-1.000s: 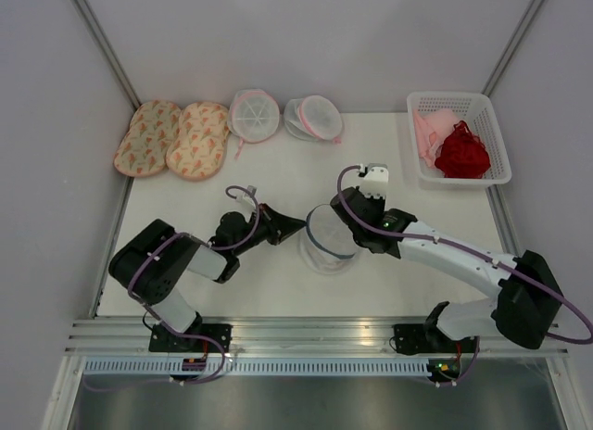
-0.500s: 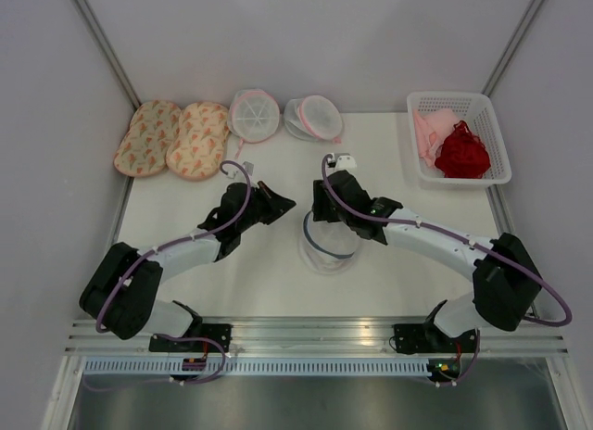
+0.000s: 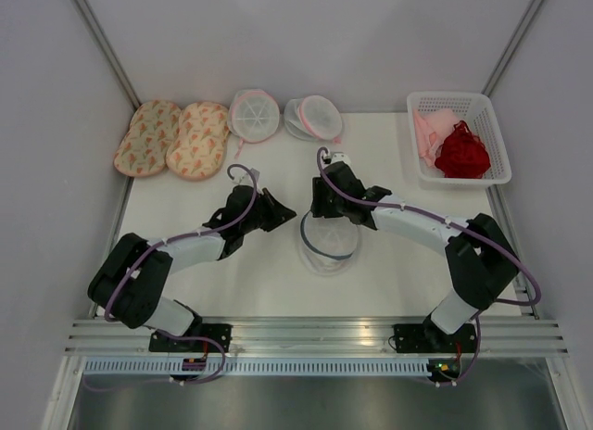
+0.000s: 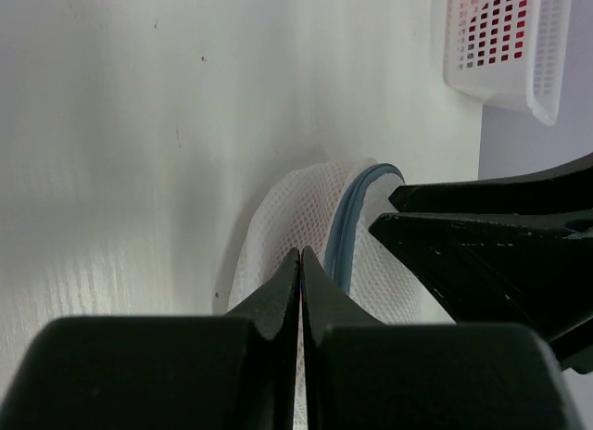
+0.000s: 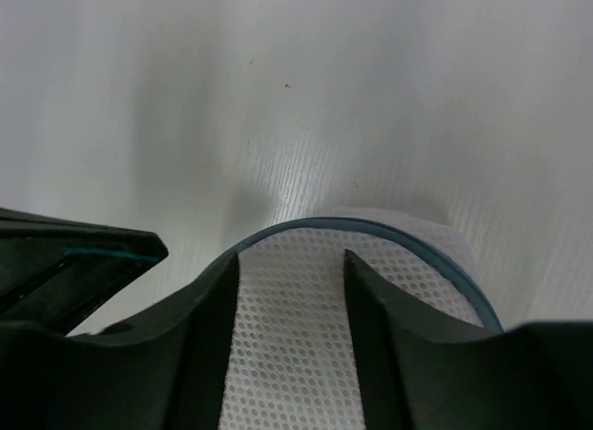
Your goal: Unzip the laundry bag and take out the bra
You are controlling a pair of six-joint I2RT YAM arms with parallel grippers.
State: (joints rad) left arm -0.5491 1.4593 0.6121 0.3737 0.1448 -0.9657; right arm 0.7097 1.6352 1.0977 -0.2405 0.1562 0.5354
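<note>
Mid-table, a bit toward your side, the bag (image 3: 326, 240) is sitting on the white table (image 3: 398, 282). It's round white mesh w/ a dark grey zip rim. You can't tell from any cam whether the zip is undone.

Your L gripper (image 3: 285, 210) is pointing at it from the left w/ its fingers pressed together. The tips are lying just beside the bag's left edge, and the wrist cam isn't showing whether any mesh is pinched.

Your R gripper (image 3: 320, 208) is hanging over the bag's far edge, fingers apart. Rim and mesh are showing between them, w/ nothing clamped.

Back right, a white basket (image 3: 419, 104) is holding a dark red garment (image 3: 461, 154) and pink cloth (image 3: 428, 138). Along the back edge, two pink-trim pouches (image 3: 253, 115) are lying side by side. Two floral pads (image 3: 148, 138) are lying at back left.
</note>
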